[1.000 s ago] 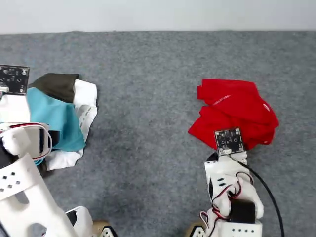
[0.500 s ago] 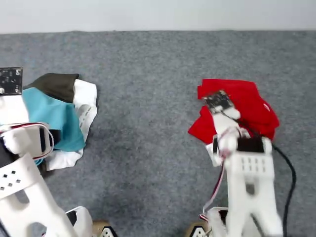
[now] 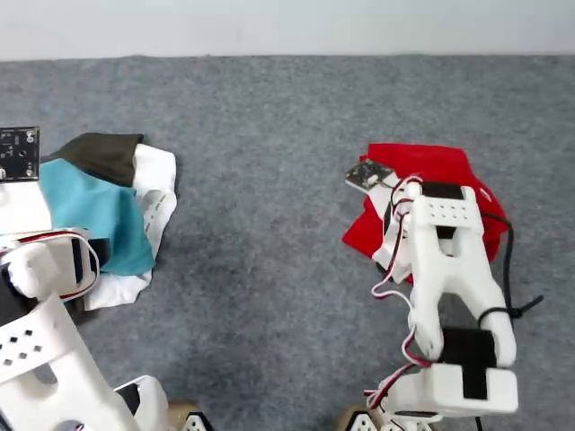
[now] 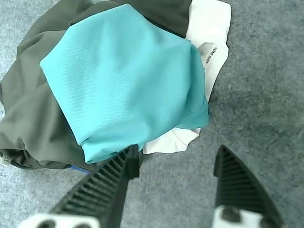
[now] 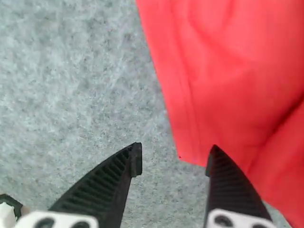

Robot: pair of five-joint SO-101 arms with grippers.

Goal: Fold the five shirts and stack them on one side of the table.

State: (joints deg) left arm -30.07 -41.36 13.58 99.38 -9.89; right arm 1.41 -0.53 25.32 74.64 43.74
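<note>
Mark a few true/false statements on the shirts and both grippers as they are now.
1. The red shirt lies apart from the other shirts. True.
2. The right gripper is shut on the red shirt. False: it is open over the shirt's edge, holding nothing.
3. The teal shirt lies on top of a dark shirt and a white shirt. True.
4. The left gripper grips the teal shirt. False: it is open near that shirt's edge, holding nothing.
5. The dark shirt lies on the red shirt. False: it lies under the teal shirt, away from the red one.
</note>
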